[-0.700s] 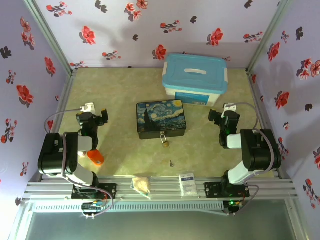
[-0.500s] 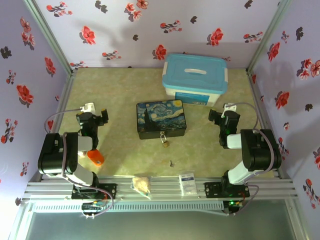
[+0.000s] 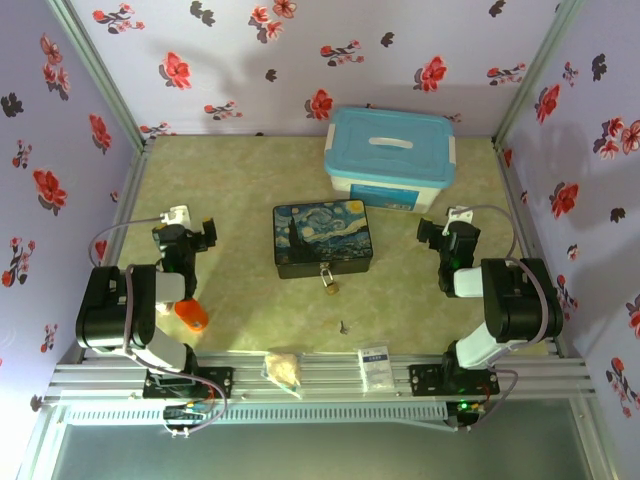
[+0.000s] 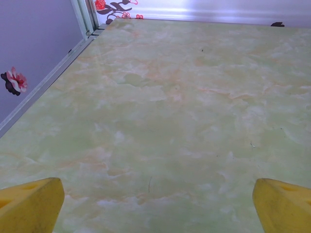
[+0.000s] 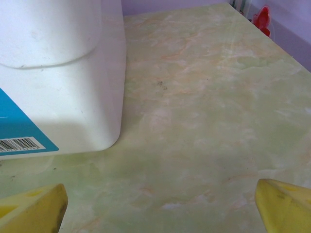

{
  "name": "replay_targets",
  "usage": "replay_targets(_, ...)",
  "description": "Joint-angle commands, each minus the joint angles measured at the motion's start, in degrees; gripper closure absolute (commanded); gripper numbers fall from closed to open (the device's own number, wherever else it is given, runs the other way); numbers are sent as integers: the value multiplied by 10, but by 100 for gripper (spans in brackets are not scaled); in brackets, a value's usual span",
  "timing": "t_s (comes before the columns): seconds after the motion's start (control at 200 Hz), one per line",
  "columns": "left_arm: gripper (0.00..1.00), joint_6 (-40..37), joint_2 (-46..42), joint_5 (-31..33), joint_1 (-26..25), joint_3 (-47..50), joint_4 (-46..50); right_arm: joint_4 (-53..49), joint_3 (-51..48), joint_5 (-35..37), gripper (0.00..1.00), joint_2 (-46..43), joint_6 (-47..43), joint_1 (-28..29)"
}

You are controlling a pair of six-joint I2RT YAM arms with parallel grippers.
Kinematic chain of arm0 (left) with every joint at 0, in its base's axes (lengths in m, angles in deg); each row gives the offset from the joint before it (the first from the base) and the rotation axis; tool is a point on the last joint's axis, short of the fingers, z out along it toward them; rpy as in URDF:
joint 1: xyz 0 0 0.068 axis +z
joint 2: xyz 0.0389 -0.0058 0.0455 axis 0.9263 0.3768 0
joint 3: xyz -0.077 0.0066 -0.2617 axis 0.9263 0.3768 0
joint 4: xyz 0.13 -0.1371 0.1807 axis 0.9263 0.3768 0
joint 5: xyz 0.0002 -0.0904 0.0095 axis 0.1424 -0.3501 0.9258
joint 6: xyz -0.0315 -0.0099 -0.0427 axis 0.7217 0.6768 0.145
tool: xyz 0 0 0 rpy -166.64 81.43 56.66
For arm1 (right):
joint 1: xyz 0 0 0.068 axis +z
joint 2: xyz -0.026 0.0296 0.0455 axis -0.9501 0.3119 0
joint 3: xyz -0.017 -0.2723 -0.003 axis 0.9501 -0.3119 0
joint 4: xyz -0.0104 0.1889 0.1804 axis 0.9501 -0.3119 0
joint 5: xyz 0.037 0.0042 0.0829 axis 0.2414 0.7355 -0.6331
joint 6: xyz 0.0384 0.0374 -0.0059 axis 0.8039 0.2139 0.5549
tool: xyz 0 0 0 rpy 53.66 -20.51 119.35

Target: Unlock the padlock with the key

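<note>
Hanging at the tin's front: the padlock point(image 3: 328, 281), with its brass body touching the near edge of the starry-night tin point(image 3: 323, 238). It seems hooked to the tin's latch, but it is too small to be sure.
Key: the key point(image 3: 343, 326) lies flat on the table point(image 3: 240, 190), near the padlock on its near side and apart from it.
Left gripper: the left gripper point(image 4: 155, 208) is spread wide. A yellow fingertip point(image 4: 29, 204) sits at each lower corner of the left wrist view, with bare green marbled table between them and nothing held.
Right gripper: the right gripper point(image 5: 158, 208) is also spread wide and empty. The white wall of the blue-lidded bin point(image 5: 58, 73), with its barcode label, stands just ahead on its left.
Arms: the left arm point(image 3: 125, 310) and the right arm point(image 3: 510, 300) are folded back at the table's sides, well apart from the padlock and key.
Orange piece: the orange piece point(image 3: 190, 316) lies just beside the left arm.
Bin: in the top view it stands behind the tin, offset to the right.
Front rail: a white packet point(image 3: 375, 366) and a pale wrapped lump point(image 3: 283, 368) lie on it.
</note>
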Motion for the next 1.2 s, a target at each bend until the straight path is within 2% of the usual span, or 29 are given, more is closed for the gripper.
replay_targets(0.0,0,-15,2,-4,-3,-8,-3,7,8,-2,1,-6,-2,-4)
replay_targets(1.02,0,-14,2,-4,-3,-5,-9,10,6,-10,1,-7,-4,-4)
replay_targets(1.11,0,-15,-26,-5,-4,2,-5,-1,6,-22,1,-24,-10,-4)
replay_targets(1.195,0,-15,-74,-3,-4,-6,52,-37,8,-19,1,-64,-10,-3)
